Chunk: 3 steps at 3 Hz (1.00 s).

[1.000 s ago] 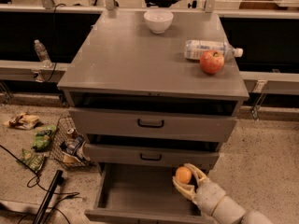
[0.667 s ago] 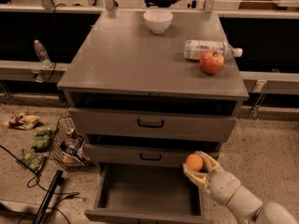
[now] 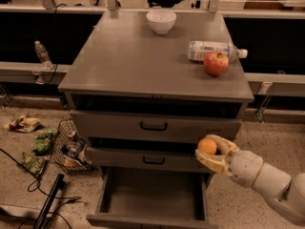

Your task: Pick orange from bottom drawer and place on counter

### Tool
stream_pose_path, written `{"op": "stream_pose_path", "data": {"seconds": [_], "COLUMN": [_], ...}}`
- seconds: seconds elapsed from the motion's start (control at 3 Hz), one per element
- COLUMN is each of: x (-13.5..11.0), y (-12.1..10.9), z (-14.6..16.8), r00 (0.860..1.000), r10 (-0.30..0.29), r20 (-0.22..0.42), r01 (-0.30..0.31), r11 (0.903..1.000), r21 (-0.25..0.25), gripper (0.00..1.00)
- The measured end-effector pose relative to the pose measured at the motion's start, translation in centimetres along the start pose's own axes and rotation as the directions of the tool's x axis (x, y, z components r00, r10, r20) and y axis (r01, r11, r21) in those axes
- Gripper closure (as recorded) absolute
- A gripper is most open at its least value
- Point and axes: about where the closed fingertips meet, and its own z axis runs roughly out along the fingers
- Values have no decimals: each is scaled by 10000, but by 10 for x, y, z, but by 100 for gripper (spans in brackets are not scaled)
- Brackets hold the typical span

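Observation:
The small round orange [image 3: 207, 146] sits between the pale fingers of my gripper [image 3: 213, 150], which is shut on it. The gripper holds it in the air in front of the middle drawer's right end, above the right side of the open bottom drawer [image 3: 151, 194], whose grey floor is bare. The arm reaches in from the lower right. The counter [image 3: 128, 56] is the flat grey top of the cabinet, well above the gripper.
On the counter stand a white bowl [image 3: 161, 21] at the back, a lying water bottle [image 3: 212, 50] and a red-and-yellow apple [image 3: 216, 63] at the right. The two upper drawers are shut. Snack bags and a wire basket [image 3: 66, 144] lie on the floor left of the cabinet.
My gripper has lifted the orange up out of the bottom drawer and a little to the right, to the height of the middle drawer.

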Motion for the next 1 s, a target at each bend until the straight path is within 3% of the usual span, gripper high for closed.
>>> {"op": "stream_pose_path", "data": {"seconds": [0.33,0.67,1.0], "x": [-58,-58,-78], "y": [9,9,11], "z": [-1,-1,17], "r00": [9989,9989,9905], "r10": [72,72,-471], "r20": [-474,-474,-1288], "r01": [-143,-143,210], "r11": [9885,9885,9802], "r21": [-1508,-1508,-1970], "gripper": [100,100,100]}}
